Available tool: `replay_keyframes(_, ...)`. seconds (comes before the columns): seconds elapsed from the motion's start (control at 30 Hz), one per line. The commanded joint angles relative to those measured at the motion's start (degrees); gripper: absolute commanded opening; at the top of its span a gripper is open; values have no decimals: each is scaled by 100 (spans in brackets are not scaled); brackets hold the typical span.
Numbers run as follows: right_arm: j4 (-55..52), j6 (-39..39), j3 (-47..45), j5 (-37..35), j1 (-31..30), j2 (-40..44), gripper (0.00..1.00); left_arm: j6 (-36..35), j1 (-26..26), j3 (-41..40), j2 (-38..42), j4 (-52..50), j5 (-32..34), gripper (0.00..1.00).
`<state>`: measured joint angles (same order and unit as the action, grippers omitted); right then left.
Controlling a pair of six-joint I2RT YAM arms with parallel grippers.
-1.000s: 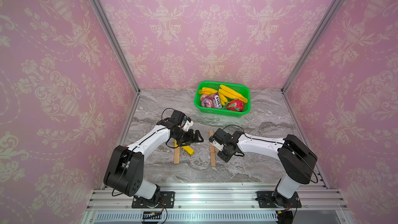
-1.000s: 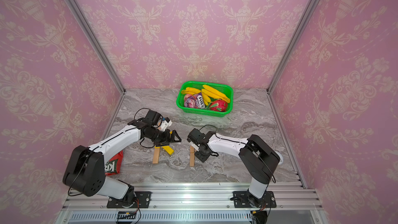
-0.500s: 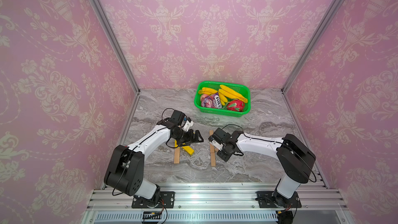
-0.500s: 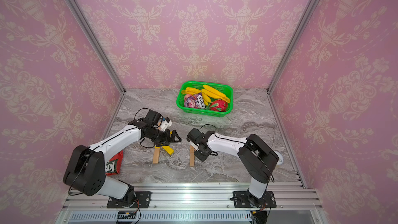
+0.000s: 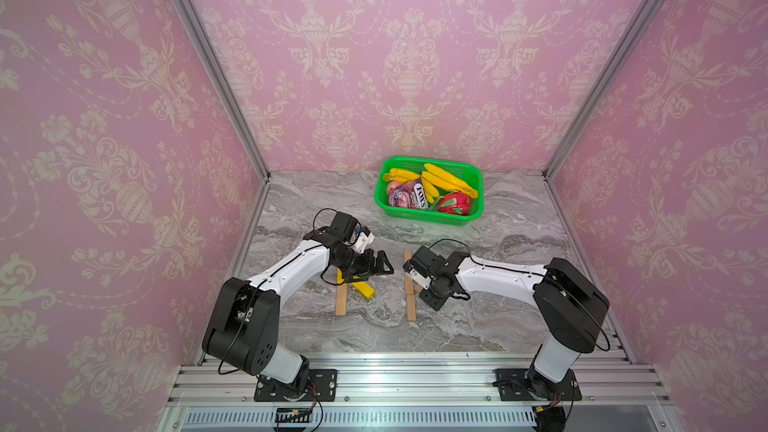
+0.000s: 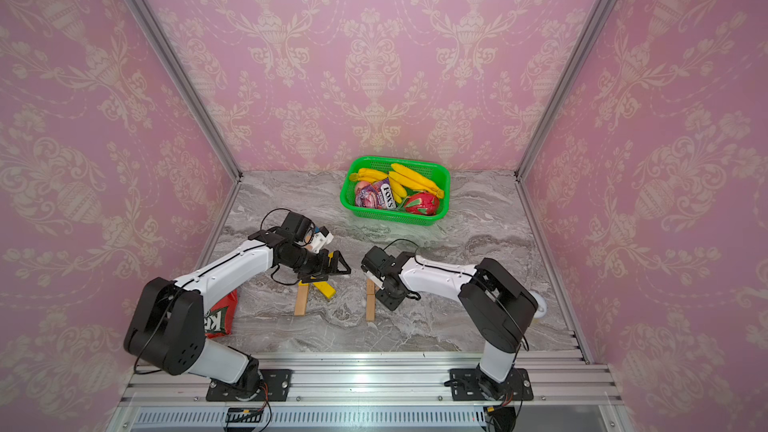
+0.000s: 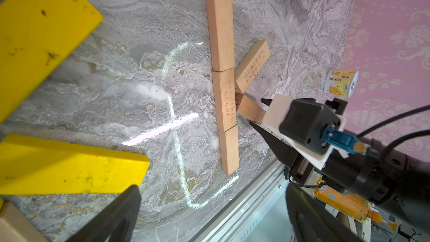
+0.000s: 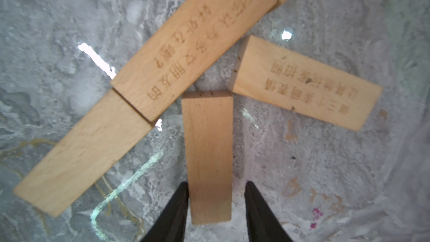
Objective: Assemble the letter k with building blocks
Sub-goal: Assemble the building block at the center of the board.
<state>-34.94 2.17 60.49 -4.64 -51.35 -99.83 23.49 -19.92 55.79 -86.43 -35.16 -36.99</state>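
Desk: What is the right claw (image 8: 216, 182) doing?

Photographer: It points down at the grey marble table (image 5: 498, 309), its two black fingertips (image 8: 178, 208) straddling the outer end of a plain wooden bar (image 8: 209, 150). The grip is released: a sliver of table shows between the bar and one fingertip, and the bar lies flat.

Desk: And where is that bar?

Photographer: It is one slanted arm of the letter K (image 7: 224, 94), in the front half of the table. Its inner end sits close against the middle of the stem (image 5: 410, 305), three wooden bars laid end to end in a straight line. The middle stem bar is engraved. The second arm, an engraved bar (image 8: 307, 82), fans out beside the first, their inner corners meeting. Whether either arm quite touches the stem cannot be told.

Desk: The left claw (image 5: 380, 265)?

Photographer: Spread wide, holding nothing, it hangs over the spare blocks to the left of the K and apart from it: two yellow bars (image 7: 69, 166) lying angled apart, and a wooden bar (image 5: 340, 301) beside them.

Desk: Anything further out?

Photographer: A green basket (image 5: 428, 216) of bananas (image 5: 446, 178), a sweets packet (image 5: 409, 197) and a red fruit (image 5: 455, 203) stands at the back of the table; in a top view a red snack bag (image 6: 220, 317) lies near the table's left front
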Motion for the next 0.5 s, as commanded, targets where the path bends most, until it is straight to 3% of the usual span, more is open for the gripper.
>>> replay_keyframes(0.0, 30, -48, -72, -73, 18, 188, 45, 33, 41, 173, -75, -31, -98, 99)
replay_keyframes(0.23, -23, -214, -9, -15, 18, 903, 46, 68, -118, 242, -105, -136, 149, 92)
replay_keyframes(0.4, 31, -544, 7, -173, 35, 1873, 57, 194, -503, 499, -153, -249, 731, 82)
replay_keyframes(0.47, 40, -802, -16, -329, 93, 2136, 66, 278, -783, 642, -224, -297, 1169, 73)
